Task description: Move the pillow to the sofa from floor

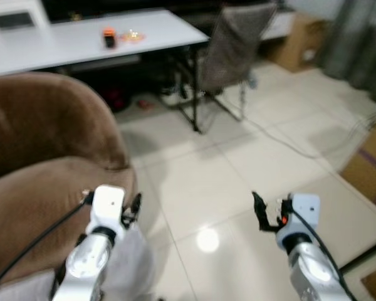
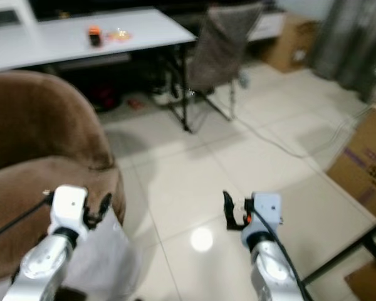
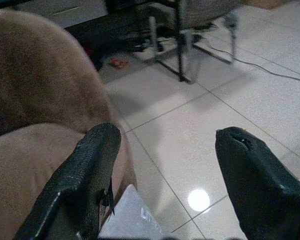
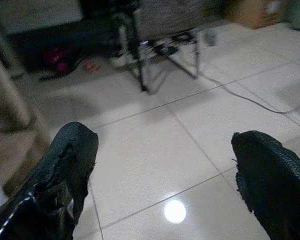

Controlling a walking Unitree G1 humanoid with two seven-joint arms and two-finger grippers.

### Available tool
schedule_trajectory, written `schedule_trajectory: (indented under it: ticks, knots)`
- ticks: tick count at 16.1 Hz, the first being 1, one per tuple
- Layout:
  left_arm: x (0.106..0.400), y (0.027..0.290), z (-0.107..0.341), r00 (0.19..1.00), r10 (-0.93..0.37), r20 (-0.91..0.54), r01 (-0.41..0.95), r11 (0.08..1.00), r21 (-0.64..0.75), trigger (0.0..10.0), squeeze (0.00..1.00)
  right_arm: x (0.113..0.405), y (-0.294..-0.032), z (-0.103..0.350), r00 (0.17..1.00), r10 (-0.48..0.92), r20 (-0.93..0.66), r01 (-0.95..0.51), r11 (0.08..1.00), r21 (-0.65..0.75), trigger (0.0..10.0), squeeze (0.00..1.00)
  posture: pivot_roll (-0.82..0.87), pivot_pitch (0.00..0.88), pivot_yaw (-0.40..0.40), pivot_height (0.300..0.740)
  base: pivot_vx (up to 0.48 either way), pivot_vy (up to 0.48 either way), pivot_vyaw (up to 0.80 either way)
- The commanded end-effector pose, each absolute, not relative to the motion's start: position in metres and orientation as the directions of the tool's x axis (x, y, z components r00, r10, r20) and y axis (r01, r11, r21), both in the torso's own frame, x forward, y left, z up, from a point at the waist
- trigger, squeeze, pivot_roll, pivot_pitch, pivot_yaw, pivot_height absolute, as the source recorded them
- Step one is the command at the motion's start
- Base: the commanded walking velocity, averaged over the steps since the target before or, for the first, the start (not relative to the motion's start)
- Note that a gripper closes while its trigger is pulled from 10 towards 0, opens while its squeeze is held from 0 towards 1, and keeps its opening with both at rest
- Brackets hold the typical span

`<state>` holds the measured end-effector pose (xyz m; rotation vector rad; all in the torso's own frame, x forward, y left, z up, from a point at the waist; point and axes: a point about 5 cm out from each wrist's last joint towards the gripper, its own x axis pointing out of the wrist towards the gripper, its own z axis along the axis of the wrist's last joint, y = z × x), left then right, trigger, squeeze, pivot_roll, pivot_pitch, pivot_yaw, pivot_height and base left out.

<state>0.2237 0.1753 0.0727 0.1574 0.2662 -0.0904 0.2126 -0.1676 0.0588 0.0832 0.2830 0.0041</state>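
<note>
The brown sofa (image 1: 44, 144) takes up the left side, its seat nearest me. A white pillow (image 1: 130, 260) lies low against the sofa's front edge, right under my left arm; its corner (image 3: 132, 219) peeks out below the fingers in the left wrist view. My left gripper (image 1: 134, 207) hovers open above that pillow, beside the sofa seat, with nothing between its fingers (image 3: 92, 160). My right gripper (image 1: 259, 211) hangs open over bare tiled floor to the right, holding nothing; its fingers (image 4: 70, 155) stand wide apart.
A white table (image 1: 81, 41) with a small orange object (image 1: 109, 36) stands behind the sofa. A folding chair (image 1: 229, 53) draped in grey cloth is beyond, with a cable (image 1: 288, 144) trailing over the tiles. Cardboard boxes (image 1: 370, 163) stand at the right.
</note>
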Motion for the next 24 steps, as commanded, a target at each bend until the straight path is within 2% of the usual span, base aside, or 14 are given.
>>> schedule_trajectory:
  ticks: [1,3,4,5,6,7,8,11,19,24]
  knots:
    - [0.223,0.177,0.075,0.965,-0.059,-0.257,0.101,0.983,0.153,10.0,0.0,0.216,-0.163,0.062,0.963,0.038,-0.268,-0.019,0.997,0.072,10.0,1.0,-0.07,0.0,-0.021,0.74,0.0,0.0,0.72]
    - [0.219,0.176,0.075,0.964,-0.073,-0.257,0.115,0.982,0.15,10.0,0.0,0.218,-0.16,0.062,0.962,0.057,-0.265,-0.041,0.997,0.068,10.0,1.0,-0.06,0.0,-0.033,0.74,0.0,0.0,0.0]
    - [0.218,0.175,0.076,0.963,-0.086,-0.255,0.127,0.98,0.15,10.0,0.12,0.219,-0.159,0.061,0.962,0.065,-0.265,-0.051,0.997,0.06,10.0,1.0,-0.06,0.0,-0.034,0.74,0.0,0.0,0.0]
    - [0.218,0.175,0.076,0.963,-0.086,-0.255,0.127,0.98,0.15,10.0,0.12,0.219,-0.159,0.061,0.962,0.065,-0.265,-0.051,0.997,0.06,10.0,1.0,-0.06,0.0,-0.034,0.74,0.0,0.0,0.0]
    - [0.217,0.175,0.076,0.964,-0.091,-0.251,0.131,0.981,0.145,10.0,0.42,0.22,-0.158,0.061,0.962,0.069,-0.266,-0.054,0.996,0.065,10.0,1.0,-0.05,0.0,-0.038,0.74,0.0,0.0,0.8]
    - [0.217,0.175,0.076,0.964,-0.09,-0.25,0.129,0.981,0.145,10.0,0.42,0.22,-0.158,0.061,0.962,0.069,-0.266,-0.053,0.996,0.066,10.0,1.0,-0.05,0.0,-0.039,0.74,0.0,0.0,0.8]
    - [0.217,0.177,0.077,0.966,-0.079,-0.246,0.118,0.982,0.148,10.0,0.37,0.222,-0.157,0.061,0.963,0.069,-0.26,-0.053,0.996,0.069,10.0,1.0,-0.05,0.0,-0.04,0.74,0.281,0.0,0.8]
    - [0.218,0.18,0.078,0.968,-0.064,-0.243,0.103,0.983,0.15,10.0,0.36,0.225,-0.157,0.064,0.969,0.075,-0.235,-0.072,0.997,0.021,10.0,1.0,-0.05,0.0,-0.04,0.74,0.286,0.0,0.8]
    - [0.216,0.183,0.079,0.97,-0.048,-0.238,0.088,0.983,0.158,10.0,0.36,0.227,-0.151,0.064,0.966,0.115,-0.232,-0.105,0.993,0.053,10.0,1.0,-0.03,0.0,-0.055,0.74,0.359,0.0,0.8]
    - [0.216,0.185,0.08,0.972,-0.046,-0.231,0.089,0.979,0.183,10.0,0.36,0.229,-0.153,0.061,0.966,0.096,-0.239,-0.087,0.995,0.046,10.0,1.0,-0.03,0.0,-0.054,0.74,0.363,0.0,0.1]
